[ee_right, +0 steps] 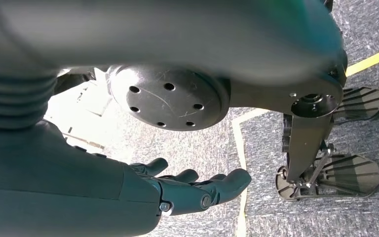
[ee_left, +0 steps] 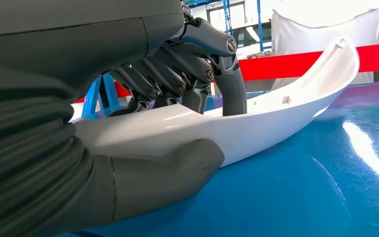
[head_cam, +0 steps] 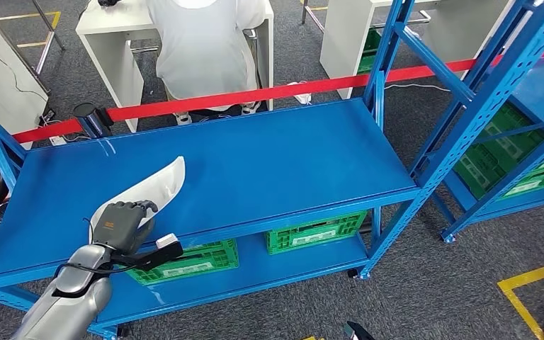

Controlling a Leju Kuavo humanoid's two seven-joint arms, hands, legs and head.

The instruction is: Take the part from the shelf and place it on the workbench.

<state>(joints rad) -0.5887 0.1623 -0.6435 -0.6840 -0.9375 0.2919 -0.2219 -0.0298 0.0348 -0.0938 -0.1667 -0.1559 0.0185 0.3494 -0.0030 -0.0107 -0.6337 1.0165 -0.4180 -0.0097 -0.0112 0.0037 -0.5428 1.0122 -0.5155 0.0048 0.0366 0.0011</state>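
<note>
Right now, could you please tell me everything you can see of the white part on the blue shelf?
The white part is a long, curved, glossy shell, plastic by its look, tapering to a raised tip, with a hollow inner side bearing small ribs. It lies on the blue shelf near its front left. The left hand grips its near end, fingers hooked inside, thumb pressing the outer wall.

We see the part (head_cam: 157, 185), a long curved white plastic shell tapering to a point, lying on the blue shelf (head_cam: 269, 156) near its front-left corner, hollow side up.
</note>
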